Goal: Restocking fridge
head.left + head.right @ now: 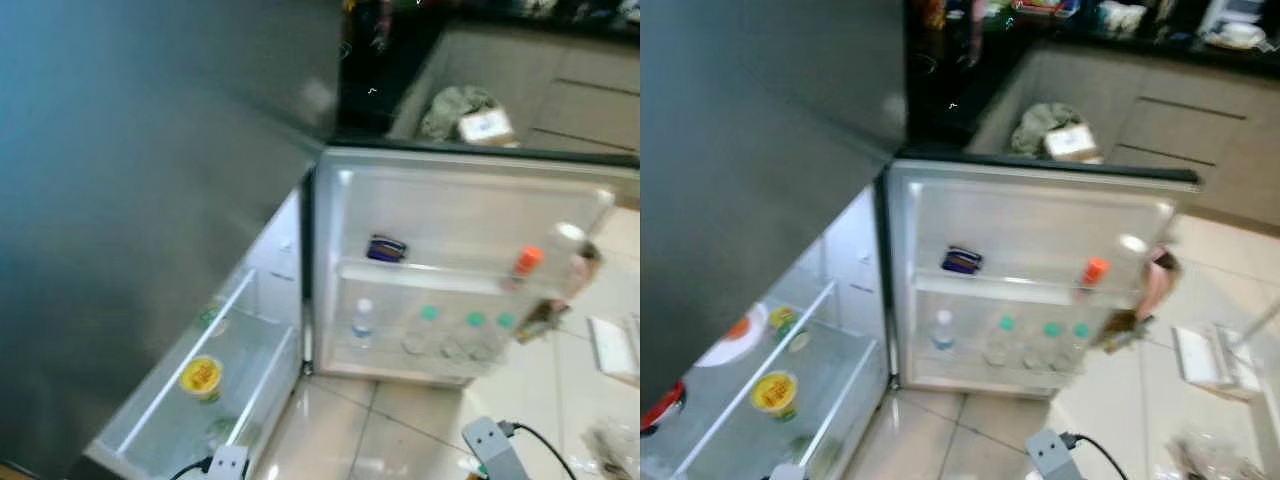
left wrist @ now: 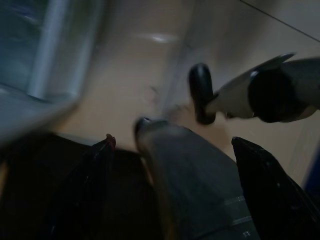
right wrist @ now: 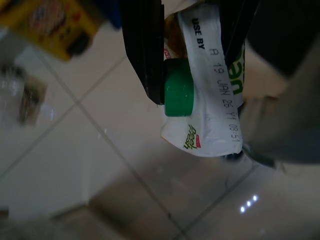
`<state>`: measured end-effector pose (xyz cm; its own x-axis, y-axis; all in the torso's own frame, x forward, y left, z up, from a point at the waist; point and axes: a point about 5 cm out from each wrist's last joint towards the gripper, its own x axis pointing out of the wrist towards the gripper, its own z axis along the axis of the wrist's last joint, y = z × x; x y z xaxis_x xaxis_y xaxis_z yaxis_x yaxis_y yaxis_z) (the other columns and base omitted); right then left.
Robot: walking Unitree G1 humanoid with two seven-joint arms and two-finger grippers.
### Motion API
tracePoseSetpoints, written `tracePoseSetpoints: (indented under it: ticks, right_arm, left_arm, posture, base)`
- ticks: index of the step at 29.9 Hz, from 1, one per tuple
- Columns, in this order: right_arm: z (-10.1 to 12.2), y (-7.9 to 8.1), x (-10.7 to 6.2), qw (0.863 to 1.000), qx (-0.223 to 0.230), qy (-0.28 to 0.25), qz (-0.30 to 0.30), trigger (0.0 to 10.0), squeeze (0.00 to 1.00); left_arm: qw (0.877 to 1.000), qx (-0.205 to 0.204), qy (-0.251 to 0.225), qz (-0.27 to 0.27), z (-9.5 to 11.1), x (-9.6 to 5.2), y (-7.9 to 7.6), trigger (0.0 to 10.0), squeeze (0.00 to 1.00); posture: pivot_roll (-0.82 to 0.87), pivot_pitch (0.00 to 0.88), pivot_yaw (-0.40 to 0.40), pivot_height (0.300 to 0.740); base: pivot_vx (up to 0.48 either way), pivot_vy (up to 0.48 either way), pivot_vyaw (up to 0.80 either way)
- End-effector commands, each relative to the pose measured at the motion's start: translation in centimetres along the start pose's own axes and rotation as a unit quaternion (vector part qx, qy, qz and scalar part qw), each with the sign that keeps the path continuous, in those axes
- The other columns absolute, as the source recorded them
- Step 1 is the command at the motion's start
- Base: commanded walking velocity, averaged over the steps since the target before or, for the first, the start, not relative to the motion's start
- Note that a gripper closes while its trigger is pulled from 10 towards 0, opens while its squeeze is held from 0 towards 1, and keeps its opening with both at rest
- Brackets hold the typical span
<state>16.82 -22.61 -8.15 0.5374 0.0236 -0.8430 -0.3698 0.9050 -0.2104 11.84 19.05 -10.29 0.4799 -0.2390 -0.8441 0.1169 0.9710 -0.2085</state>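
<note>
The fridge stands open; its door [image 1: 470, 215] swings out toward me. The door racks hold a dark blue packet [image 1: 386, 248], an orange-capped bottle [image 1: 525, 262], a white-capped water bottle [image 1: 363, 322] and several green-capped bottles [image 1: 428, 330]. A yellow-lidded cup [image 1: 201, 376] sits on a glass shelf [image 1: 165, 395] inside. In the right wrist view my right gripper [image 3: 200, 65] is shut on a white carton [image 3: 212, 95] with a green screw cap [image 3: 178, 87], held over the tiled floor. My left gripper [image 2: 172, 145] hangs low and open, with nothing held.
The grey upper fridge door [image 1: 130, 170] fills the left. Below a counter [image 1: 560, 90] behind are a crumpled bag and a small box [image 1: 485, 125]. A blurred pinkish thing [image 1: 1155, 280] is at the door's outer edge. A white object [image 1: 612, 345] and a yellow pack [image 3: 50, 22] lie on the floor.
</note>
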Motion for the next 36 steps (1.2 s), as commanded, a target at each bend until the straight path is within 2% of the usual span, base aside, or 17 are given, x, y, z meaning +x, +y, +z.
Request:
tracePoseSetpoints:
  ticks: [1,3,15,21,25,29,36]
  right_arm:
    - [-0.1,-0.2,-0.1,1.0,0.002,0.002,-0.003,10.0,0.0]
    - [-0.1,-0.2,-0.1,1.0,0.002,0.002,-0.003,10.0,0.0]
    - [0.0,-0.2,0.0,1.0,0.0,-0.002,-0.001,10.0,0.0]
    - [1.4,0.0,0.2,0.999,-0.018,-0.028,0.015,10.0,0.0]
    - [3.1,0.8,0.4,0.996,-0.035,-0.062,0.059,10.0,0.0]
    - [5.1,2.0,0.5,0.985,-0.039,-0.1,0.132,10.0,0.0]
    - [6.0,2.8,0.6,0.977,-0.07,-0.111,0.168,10.0,0.0]
  left_arm:
    - [1.0,0.018,0.002,-0.001,0.4,0.1,0.0,10.0,0.0]
    - [1.0,0.022,0.002,-0.003,0.4,0.1,0.0,10.0,0.0]
    - [1.0,0.018,0.006,-0.002,0.2,0.1,-0.1,10.0,0.0]
    - [1.0,0.023,0.004,0.008,0.2,0.1,0.1,10.0,0.0]
    - [1.0,0.024,0.006,0.007,0.2,0.1,0.1,10.0,0.0]
    - [1.0,0.027,0.007,0.004,0.3,0.1,0.1,10.0,0.0]
    - [0.999,0.033,0.011,-0.009,0.3,0.1,0.0,10.0,0.0]
  posture:
    - [-0.1,0.0,-0.029,0.74]
    - [-0.1,0.0,-0.029,0.74]
    - [-0.1,0.0,-0.03,0.74]
    - [-0.1,0.0,-0.029,0.74]
    - [-0.1,0.0,-0.027,0.74]
    - [-0.1,0.0,-0.025,0.74]
    - [-0.1,0.0,-0.026,0.74]
  base:
    - [0.0,0.0,0.0]
    - [0.0,0.0,0.0]
    - [0.0,-0.456,0.0]
    - [0.0,0.0,0.0]
    - [0.0,0.0,0.0]
    - [0.0,0.0,0.0]
    - [0.0,-0.134,0.0]
